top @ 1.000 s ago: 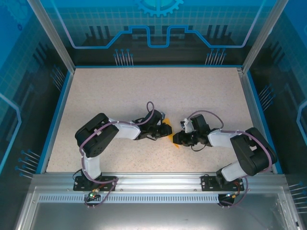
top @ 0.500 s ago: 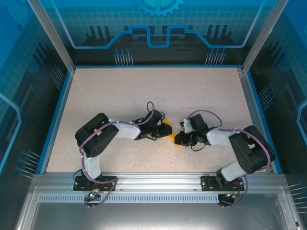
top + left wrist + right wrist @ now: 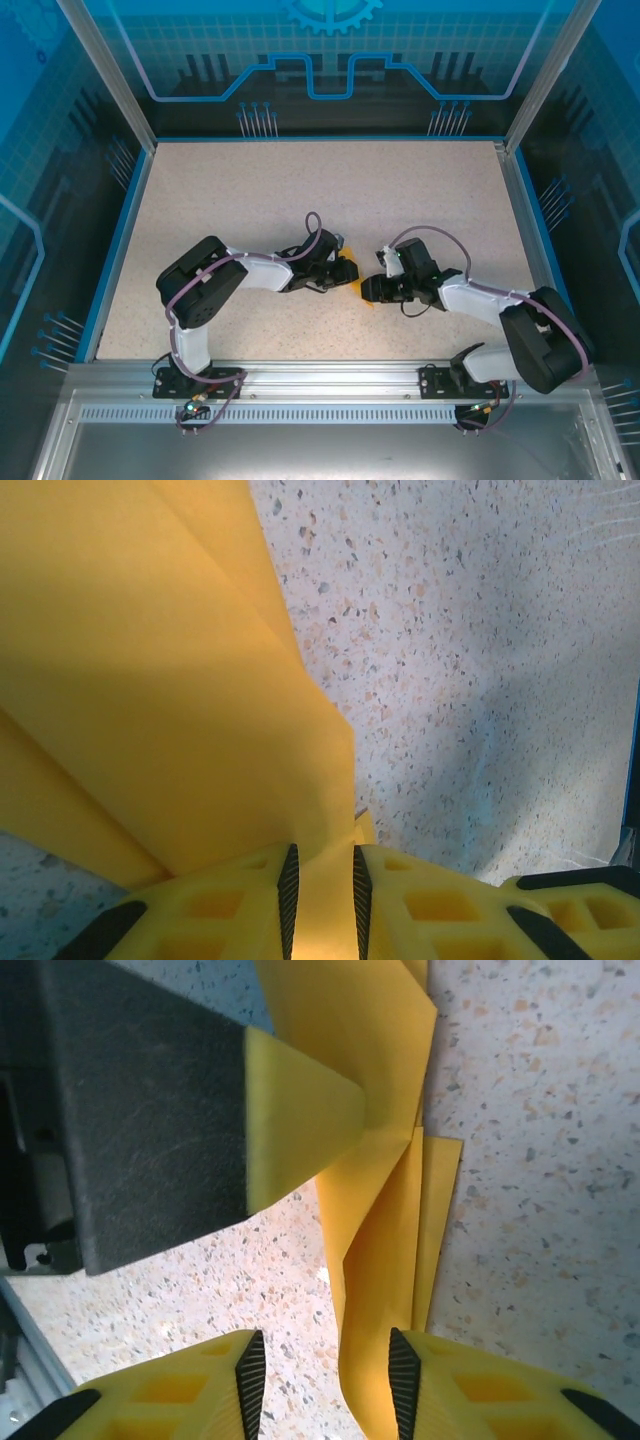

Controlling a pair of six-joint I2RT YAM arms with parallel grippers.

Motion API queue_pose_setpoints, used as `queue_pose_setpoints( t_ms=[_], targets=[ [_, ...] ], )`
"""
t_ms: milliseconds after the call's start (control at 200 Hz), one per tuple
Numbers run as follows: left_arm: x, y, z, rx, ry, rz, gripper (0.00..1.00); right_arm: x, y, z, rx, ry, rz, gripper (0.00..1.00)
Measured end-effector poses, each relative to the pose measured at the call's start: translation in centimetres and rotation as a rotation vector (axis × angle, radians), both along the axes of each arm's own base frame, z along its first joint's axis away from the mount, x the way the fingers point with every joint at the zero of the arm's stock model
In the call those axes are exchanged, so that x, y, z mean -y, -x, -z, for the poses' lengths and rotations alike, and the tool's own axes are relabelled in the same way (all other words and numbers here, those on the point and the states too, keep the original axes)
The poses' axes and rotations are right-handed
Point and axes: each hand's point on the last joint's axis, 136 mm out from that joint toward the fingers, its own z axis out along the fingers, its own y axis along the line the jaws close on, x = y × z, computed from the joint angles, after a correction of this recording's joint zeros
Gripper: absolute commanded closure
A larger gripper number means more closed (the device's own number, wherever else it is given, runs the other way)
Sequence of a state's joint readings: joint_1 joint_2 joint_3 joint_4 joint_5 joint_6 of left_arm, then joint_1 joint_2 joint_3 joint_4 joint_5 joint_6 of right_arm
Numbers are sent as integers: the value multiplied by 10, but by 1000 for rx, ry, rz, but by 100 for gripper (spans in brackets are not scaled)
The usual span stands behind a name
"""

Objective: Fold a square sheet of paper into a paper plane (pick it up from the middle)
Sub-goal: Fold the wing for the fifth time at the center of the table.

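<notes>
The paper, already creased into several overlapping layers, lay low over the middle of the table, between the two grippers. The left gripper stood part open over it, with a layered edge showing between its ribbed pads and the rest fanning out away from the wrist.

The change was on the other side. The right gripper, shut at the fold a moment before, now stood with its jaws parted. A folded strip of the paper ran along the inner face of one pad, with a clear gap to the other, so it gripped nothing. The right arm had also swung its elbow out toward the near right corner, while its fingertips hardly shifted.

We judged that a crease had just been pinched and let go. The paper was not yet a narrow dart.
</notes>
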State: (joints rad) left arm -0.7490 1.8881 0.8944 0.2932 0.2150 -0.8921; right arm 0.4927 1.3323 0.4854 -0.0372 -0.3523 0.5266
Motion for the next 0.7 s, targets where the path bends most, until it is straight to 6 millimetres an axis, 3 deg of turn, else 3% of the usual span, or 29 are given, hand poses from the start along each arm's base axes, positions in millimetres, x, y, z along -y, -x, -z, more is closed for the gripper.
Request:
queue_pose_setpoints(
  t_ms=[130,315,700],
  targets=[
    [0,0,0,-2,1,-2,74,1,3,4,26,77,-32,51],
    [0,0,0,-5,2,-6,74,-1,0,9,48,157,-61,53],
    [-1,-1,0,-13,6,-15,74,4,-6,22,34,229,-52,71]
  ],
)
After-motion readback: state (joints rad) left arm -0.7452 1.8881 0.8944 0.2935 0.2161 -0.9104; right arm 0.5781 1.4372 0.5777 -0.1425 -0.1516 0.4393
